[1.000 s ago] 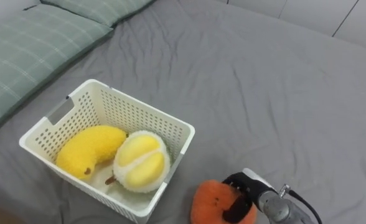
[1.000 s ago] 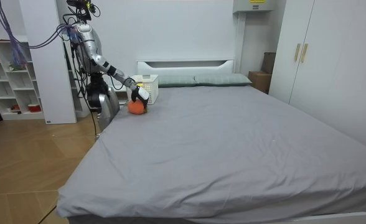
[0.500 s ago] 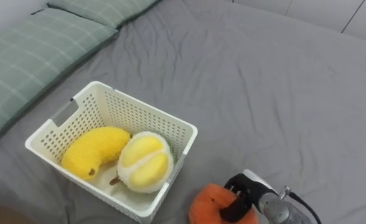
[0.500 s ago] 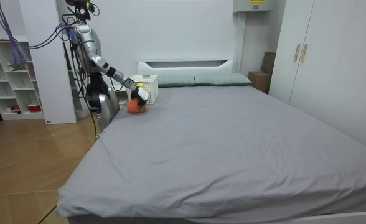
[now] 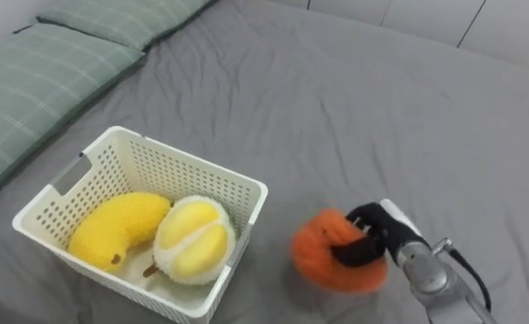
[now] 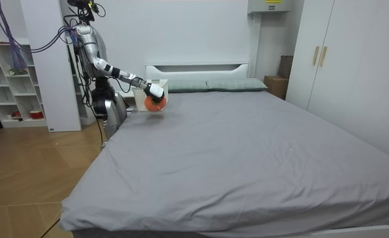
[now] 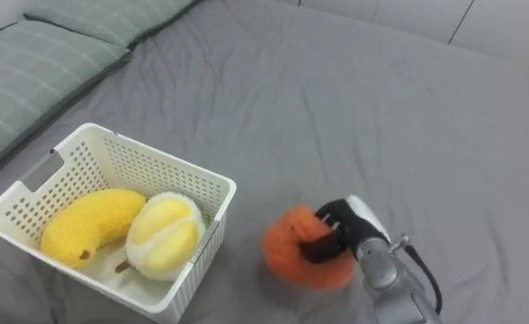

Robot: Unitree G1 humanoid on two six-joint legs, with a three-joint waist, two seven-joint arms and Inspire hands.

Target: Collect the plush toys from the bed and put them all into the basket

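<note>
Bed: smooth grey sheet, lightly creased.
Pillows: flat green checked cloth at far left, close beside the basket.
Basket: white perforated plastic, rectangular, resting on the sheet.
Banana: curved yellow plush, in the basket's left half.
Durian: rounded pale-yellow plush, touching the banana.
Orange toy: fuzzy and round, just right of the basket, nothing between.
Right hand: dark fingers curled round the orange toy.

I've got two green checked pillows on my eye feed: one pillow along the left edge, a second pillow at the top, touching the first. Over to the room view: white shelf unit far left, wooden floor lower left, tall white wardrobe right, brown box just beside it.
</note>
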